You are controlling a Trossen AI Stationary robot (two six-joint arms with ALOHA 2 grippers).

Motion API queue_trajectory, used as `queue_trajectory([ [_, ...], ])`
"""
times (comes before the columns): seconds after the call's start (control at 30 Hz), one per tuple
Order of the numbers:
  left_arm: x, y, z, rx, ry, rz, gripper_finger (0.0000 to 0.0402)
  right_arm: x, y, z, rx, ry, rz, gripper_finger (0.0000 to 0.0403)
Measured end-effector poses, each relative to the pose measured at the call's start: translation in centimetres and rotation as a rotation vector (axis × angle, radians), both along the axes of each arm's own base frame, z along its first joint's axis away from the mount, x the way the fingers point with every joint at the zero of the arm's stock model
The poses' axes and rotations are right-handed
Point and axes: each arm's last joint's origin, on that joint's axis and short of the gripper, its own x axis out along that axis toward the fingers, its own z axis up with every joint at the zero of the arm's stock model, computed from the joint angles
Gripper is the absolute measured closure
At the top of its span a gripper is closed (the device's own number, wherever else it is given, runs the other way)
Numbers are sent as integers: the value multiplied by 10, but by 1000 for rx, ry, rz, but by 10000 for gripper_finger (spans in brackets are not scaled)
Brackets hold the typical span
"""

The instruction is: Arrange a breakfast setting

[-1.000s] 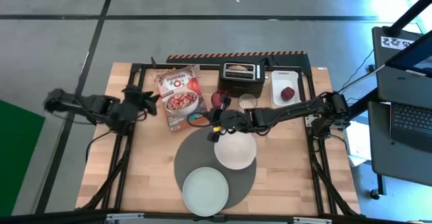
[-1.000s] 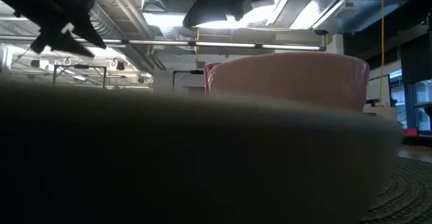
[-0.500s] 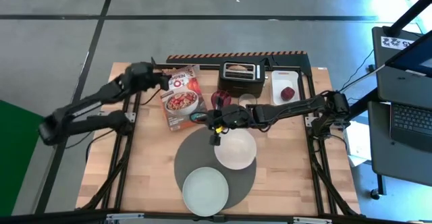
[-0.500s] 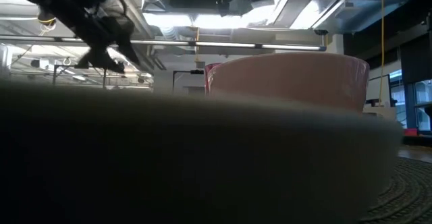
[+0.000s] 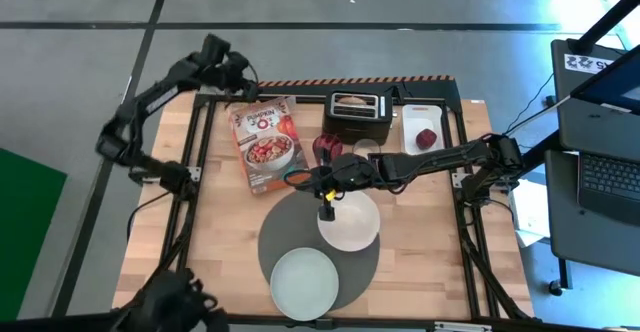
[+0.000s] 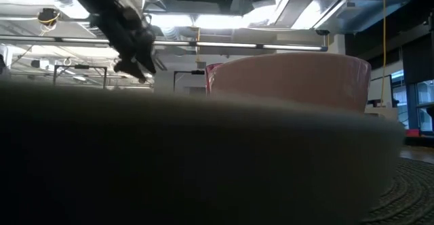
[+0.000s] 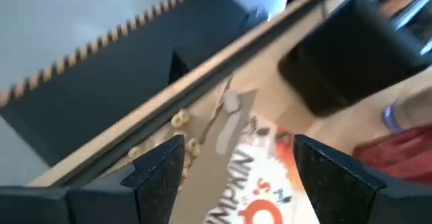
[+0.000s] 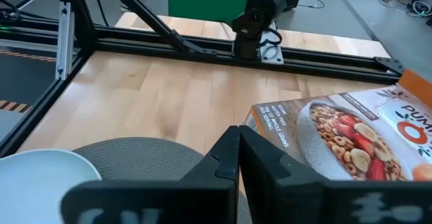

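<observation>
A round dark-grey placemat [image 5: 285, 234] lies on the wooden table. On its far right part stands a white bowl [image 5: 350, 224], and on its near part a pale plate [image 5: 303, 282]. My right gripper [image 8: 238, 160] is shut with nothing showing between its fingers. It hovers by the bowl's far left rim, pointing toward the table's left over the placemat's [image 8: 135, 158] far edge. My left gripper [image 5: 238, 72] is open, high above the table's far left corner, over the far end of a cereal box [image 7: 256, 163].
The cereal box [image 5: 268, 142] lies flat, far left of the placemat. A black toaster [image 5: 360, 115], a red cup [image 5: 325, 148] and a white tray [image 5: 425, 132] holding a red piece stand along the far edge. Black frame rails border the table. Bare wood shows at the left.
My left arm has swung up from the table's left edge toward the far edge, and its gripper now hangs over the far left corner by the cereal box. My right hand has turned a little where it is, above the bowl's far rim.
</observation>
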Motion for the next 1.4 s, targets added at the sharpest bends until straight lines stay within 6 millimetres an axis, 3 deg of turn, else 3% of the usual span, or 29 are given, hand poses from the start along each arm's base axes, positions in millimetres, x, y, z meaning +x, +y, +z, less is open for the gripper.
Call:
queue_trajectory([
  [0.3,11,43,-29,-228,135,-152,130,-2,12,0,-8,-3,-7,398],
  [0.53,13,52,-57,-339,254,-212,130,-5,30,0,-14,-9,-66,389],
  [0.8,8,54,-77,-455,252,-262,142,-8,41,0,-10,-13,-123,398],
  [1.0,2,57,-77,-484,145,-279,209,-8,41,0,26,-14,-155,390],
  [1.3,-1,51,-76,-566,109,-279,384,-8,42,0,22,-18,-176,398],
  [1.4,-2,48,-76,-597,118,-277,393,-10,46,0,12,-22,-188,396],
])
